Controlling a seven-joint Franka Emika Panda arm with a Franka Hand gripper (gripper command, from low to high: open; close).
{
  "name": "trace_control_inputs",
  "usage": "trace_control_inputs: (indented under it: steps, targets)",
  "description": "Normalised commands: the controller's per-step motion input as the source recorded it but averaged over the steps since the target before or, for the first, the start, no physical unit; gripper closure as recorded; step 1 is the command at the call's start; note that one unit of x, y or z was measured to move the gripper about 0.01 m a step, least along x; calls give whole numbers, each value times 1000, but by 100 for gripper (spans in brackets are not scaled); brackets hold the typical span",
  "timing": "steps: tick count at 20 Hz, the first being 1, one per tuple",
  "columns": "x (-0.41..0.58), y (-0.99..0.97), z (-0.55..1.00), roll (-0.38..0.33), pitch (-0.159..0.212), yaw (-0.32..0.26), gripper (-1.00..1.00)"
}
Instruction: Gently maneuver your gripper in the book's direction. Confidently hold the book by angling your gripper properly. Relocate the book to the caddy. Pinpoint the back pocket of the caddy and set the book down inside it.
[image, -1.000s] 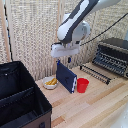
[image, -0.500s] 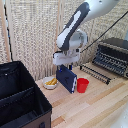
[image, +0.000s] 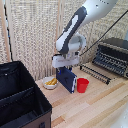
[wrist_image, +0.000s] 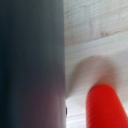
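Black caddy (image: 20, 100) fills the surface's near corner on the exterior view's left, inner divider visible. Further back, mid-surface (image: 95, 107), the navy book (image: 66, 80) stands upright, tilted slightly, red cup (image: 82, 85) just beside it, small bowl (image: 50, 83) on its other side. Gripper (image: 65, 68) sits right at the book's top edge; fingers apart. Toaster oven (image: 112, 56) at far edge. Wrist view: blurred dark book face (wrist_image: 30, 60) and cup (wrist_image: 105, 105).

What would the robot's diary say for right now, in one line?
phase: reaching book | jaws: apart above book | red cup: beside book | caddy: book not in
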Motion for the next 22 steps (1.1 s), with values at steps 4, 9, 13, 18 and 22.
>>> trace_control_inputs:
  steps: [4,9,13,18,22]
  targets:
    - [-151,343,-181,-117,-93,-83,100]
    - [-26,298,-82,-93,-44,-68,100]
    - [-6,318,1,-70,-1,-55,100]
    - [-43,387,129,-97,-6,-202,100]
    - [74,84,523,-157,26,-97,100]
